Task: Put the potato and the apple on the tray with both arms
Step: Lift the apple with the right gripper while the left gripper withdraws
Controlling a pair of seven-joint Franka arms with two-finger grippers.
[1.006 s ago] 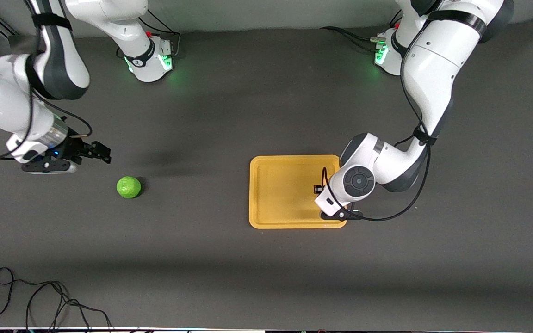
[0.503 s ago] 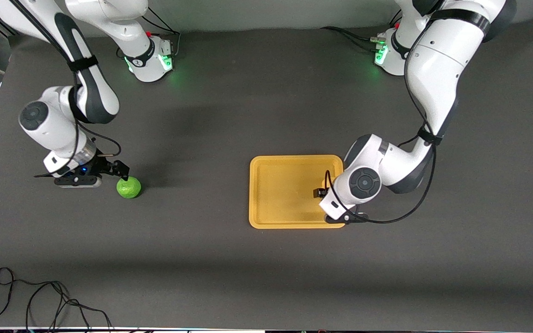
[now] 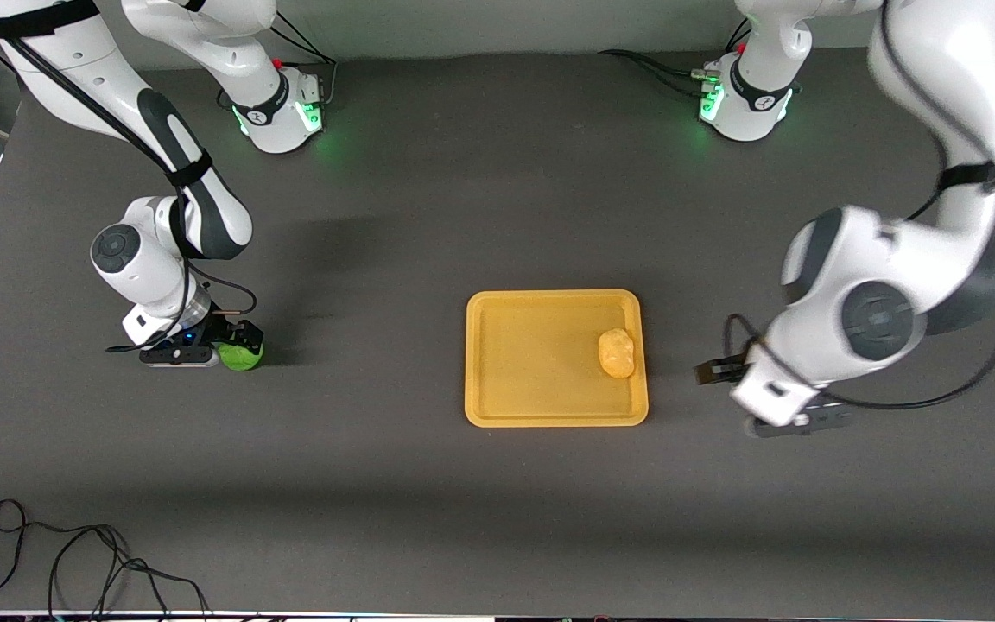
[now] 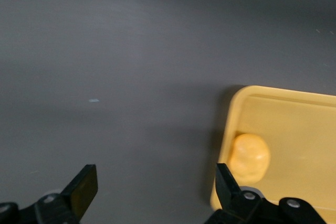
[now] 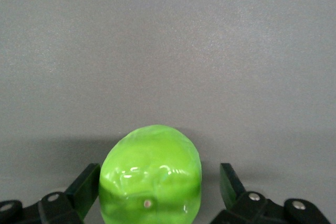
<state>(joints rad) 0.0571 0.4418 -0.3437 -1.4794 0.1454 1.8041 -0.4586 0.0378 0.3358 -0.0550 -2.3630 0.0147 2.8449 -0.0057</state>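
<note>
Toward the right arm's end of the worktop, in the front view, the right gripper (image 3: 234, 339) sits low at the apple (image 3: 243, 356), which rests on the dark table (image 3: 428, 484) about midway between the robots' edge and the camera's edge. The tray (image 3: 497, 415) lies near the middle of the worktop with the potato (image 3: 616, 353) in it, close against the rim on the left arm's side. The left gripper (image 3: 726, 373) hangs over bare table just off that rim, toward the left arm's end.

From the left wrist view, the left gripper (image 4: 152, 187) has its fingers spread wide with nothing between them. The potato (image 4: 250, 157) lies inside the tray (image 4: 304, 114), hard by the middle of the side rim. Being rounded and lumpy, it might rock if the tray is bumped later.

From the right wrist view, the right gripper (image 5: 157, 187) is apart, one finger on each side of the apple (image 5: 150, 174), with a gap showing only on the right side. The risk lies here: the fruit is round, glossy and slightly off centre, so one finger may touch first and roll it away, or a shallow pinch may let it slip during the carry to the tray.
</note>
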